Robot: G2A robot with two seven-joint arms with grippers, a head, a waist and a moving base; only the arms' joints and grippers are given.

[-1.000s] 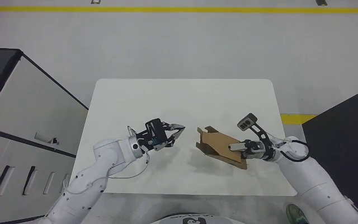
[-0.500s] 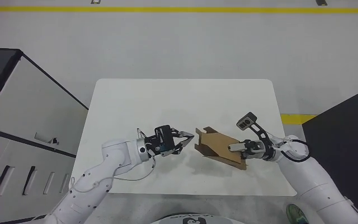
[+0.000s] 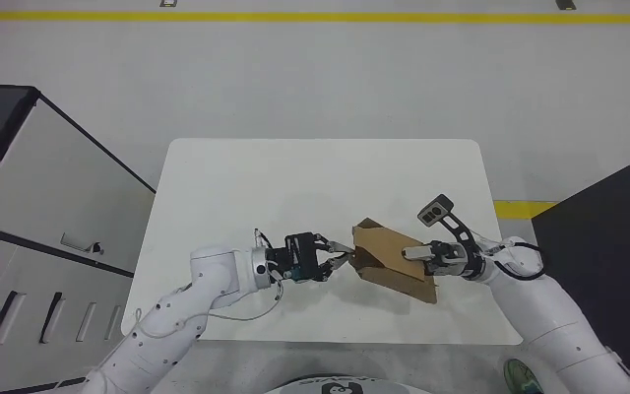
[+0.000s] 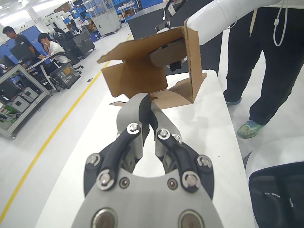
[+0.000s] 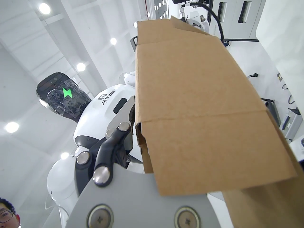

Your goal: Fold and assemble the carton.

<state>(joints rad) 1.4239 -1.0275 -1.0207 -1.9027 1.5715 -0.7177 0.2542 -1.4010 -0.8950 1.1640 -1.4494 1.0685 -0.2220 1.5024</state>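
A brown cardboard carton [image 3: 394, 264], partly opened, is held off the white table [image 3: 246, 187] at the right of centre. My right gripper [image 3: 418, 254] is shut on its right end; the right wrist view shows one finger [image 5: 122, 129] against the carton wall [image 5: 190, 96], which hides the other. My left gripper [image 3: 342, 261] is at the carton's open left end. Its fingers [image 4: 133, 112] are shut, with the tips touching the lower edge of the carton [image 4: 142, 72]. No cardboard shows between them.
A grey cabinet [image 3: 59, 177] stands left of the table and a black one [image 3: 591, 236] to its right. The table's back half and left side are bare.
My left gripper has moved right up to the carton's open end, and its fingers stayed shut. The carton shifted slightly in the right gripper.
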